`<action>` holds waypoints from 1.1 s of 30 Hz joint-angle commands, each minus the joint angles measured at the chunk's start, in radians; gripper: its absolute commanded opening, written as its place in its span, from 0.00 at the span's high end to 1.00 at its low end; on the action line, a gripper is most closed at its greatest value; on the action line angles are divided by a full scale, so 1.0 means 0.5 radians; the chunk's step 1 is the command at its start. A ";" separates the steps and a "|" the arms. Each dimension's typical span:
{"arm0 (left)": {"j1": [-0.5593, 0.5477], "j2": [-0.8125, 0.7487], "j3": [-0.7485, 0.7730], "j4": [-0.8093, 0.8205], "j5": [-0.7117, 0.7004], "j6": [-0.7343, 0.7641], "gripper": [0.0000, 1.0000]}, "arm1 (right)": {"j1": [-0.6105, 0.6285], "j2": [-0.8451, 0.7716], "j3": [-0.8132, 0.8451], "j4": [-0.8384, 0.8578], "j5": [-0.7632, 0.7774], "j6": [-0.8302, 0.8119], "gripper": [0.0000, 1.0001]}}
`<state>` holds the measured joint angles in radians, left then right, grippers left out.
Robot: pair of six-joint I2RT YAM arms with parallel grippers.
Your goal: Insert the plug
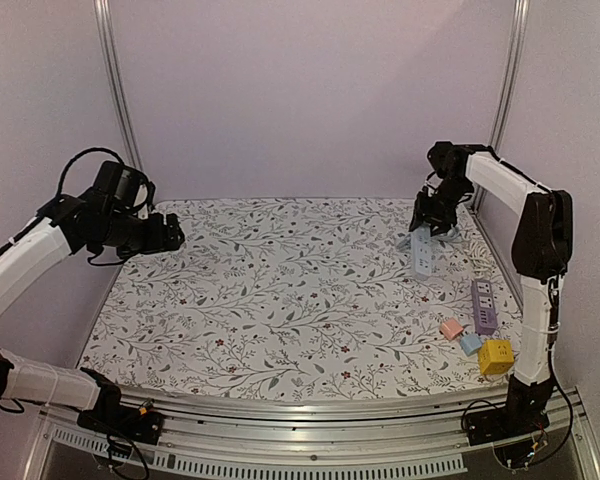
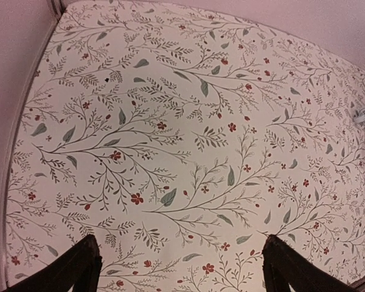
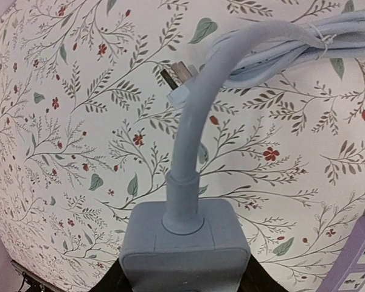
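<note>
**Right arm has the strip by its cable end; plug not yet taken up**

The right gripper is clamped on the cable end of a blue-grey power strip. Its dark fingers press on either side of the housing, just below where the cable leaves it. In the top view the strip slants down from the gripper at the far right of the floral table. Whether its lower end rests on the cloth or hangs just clear cannot be told from that view.

The cable arches up from the strip into a tied bundle. The plug sits beside that bundle with its dark prongs pointing away to the left, held by nothing. A purple power strip lies nearer the arm bases, and three small coloured blocks sit just beside its near end.

The left gripper hovers over the far left of the table, well apart from all this. Its fingers are spread wide and hold nothing.

This looks like the set-up step, in which a strip is being positioned before any insertion. The next move probably calls for setting this strip down flat. One arm could then grasp the plug body behind the prongs, turn the prongs toward a socket face, and press straight in while the other arm steadies the receiving strip.
</note>
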<state>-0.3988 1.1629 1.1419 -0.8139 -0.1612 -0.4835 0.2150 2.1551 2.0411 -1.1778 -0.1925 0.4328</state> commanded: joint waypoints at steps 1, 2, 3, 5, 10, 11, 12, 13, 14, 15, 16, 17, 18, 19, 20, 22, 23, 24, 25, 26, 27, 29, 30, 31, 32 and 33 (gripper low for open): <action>-0.014 -0.059 -0.014 -0.027 0.034 -0.021 0.08 | 0.194 -0.121 0.058 0.130 -0.189 0.128 0.86; -0.015 -0.066 -0.026 -0.028 0.036 -0.019 0.08 | 0.241 -0.108 0.059 0.146 -0.201 0.140 0.86; -0.015 -0.075 -0.035 -0.028 0.042 -0.019 0.08 | 0.291 -0.095 0.058 0.157 -0.216 0.156 0.86; -0.014 -0.087 -0.048 -0.028 0.054 -0.017 0.08 | 0.396 -0.062 0.054 0.186 -0.228 0.178 0.86; -0.014 -0.092 -0.072 -0.031 0.070 -0.018 0.08 | 0.649 0.058 0.049 0.245 -0.258 0.226 0.86; -0.013 -0.094 -0.073 -0.030 0.072 -0.020 0.08 | 0.687 0.077 0.048 0.254 -0.263 0.234 0.86; -0.014 -0.093 -0.075 -0.029 0.073 -0.020 0.08 | 0.726 0.108 0.049 0.258 -0.266 0.238 0.86; -0.015 -0.095 -0.076 -0.027 0.074 -0.022 0.08 | 0.759 0.126 0.049 0.256 -0.266 0.239 0.86; -0.015 -0.095 -0.078 -0.028 0.077 -0.023 0.08 | 0.786 0.148 0.048 0.246 -0.260 0.237 0.86; -0.015 -0.097 -0.081 -0.025 0.078 -0.023 0.08 | 0.811 0.166 0.046 0.223 -0.247 0.236 0.86; -0.013 -0.100 -0.085 -0.023 0.080 -0.023 0.08 | 0.827 0.198 0.044 0.189 -0.218 0.231 0.86; -0.016 -0.103 -0.091 -0.023 0.079 -0.023 0.08 | 0.842 0.224 0.035 0.147 -0.188 0.227 0.86; -0.016 -0.104 -0.097 -0.024 0.077 -0.023 0.08 | 0.845 0.240 0.013 0.111 -0.149 0.227 0.86; -0.018 -0.109 -0.104 -0.025 0.080 -0.024 0.08 | 0.844 0.252 -0.023 0.089 -0.105 0.229 0.85; -0.016 -0.112 -0.110 -0.024 0.085 -0.025 0.08 | 0.846 0.251 -0.067 0.081 -0.069 0.228 0.85; -0.017 -0.124 -0.127 -0.022 0.086 -0.030 0.08 | 0.844 0.231 -0.184 0.088 -0.004 0.217 0.84; -0.016 -0.130 -0.137 -0.020 0.087 -0.030 0.08 | 0.844 0.210 -0.221 0.096 0.019 0.210 0.84; -0.018 -0.136 -0.141 -0.020 0.086 -0.032 0.08 | 0.844 0.197 -0.255 0.103 0.037 0.207 0.84; -0.018 -0.139 -0.145 -0.019 0.084 -0.032 0.08 | 0.844 0.190 -0.284 0.112 0.053 0.201 0.83; -0.018 -0.145 -0.150 -0.018 0.084 -0.032 0.08 | 0.845 0.186 -0.314 0.119 0.069 0.199 0.83; -0.018 -0.150 -0.155 -0.019 0.084 -0.033 0.08 | 0.844 0.187 -0.338 0.128 0.087 0.201 0.82; -0.017 -0.161 -0.165 -0.020 0.086 -0.034 0.08 | 0.843 0.192 -0.366 0.134 0.125 0.212 0.80; -0.018 -0.172 -0.171 -0.023 0.091 -0.038 0.08 | 0.846 0.199 -0.371 0.139 0.140 0.221 0.78; -0.017 -0.183 -0.179 -0.022 0.089 -0.039 0.08 | 0.844 0.207 -0.368 0.143 0.149 0.233 0.78; -0.016 -0.196 -0.190 -0.023 0.087 -0.042 0.08 | 0.846 0.211 -0.367 0.151 0.149 0.247 0.76; -0.016 -0.209 -0.199 -0.020 0.083 -0.044 0.08 | 0.846 0.217 -0.363 0.157 0.144 0.253 0.73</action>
<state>-0.3988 1.0874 1.0679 -0.8135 -0.1226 -0.4988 0.6430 2.2639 1.8591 -1.1057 -0.1635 0.5373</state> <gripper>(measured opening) 0.922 0.451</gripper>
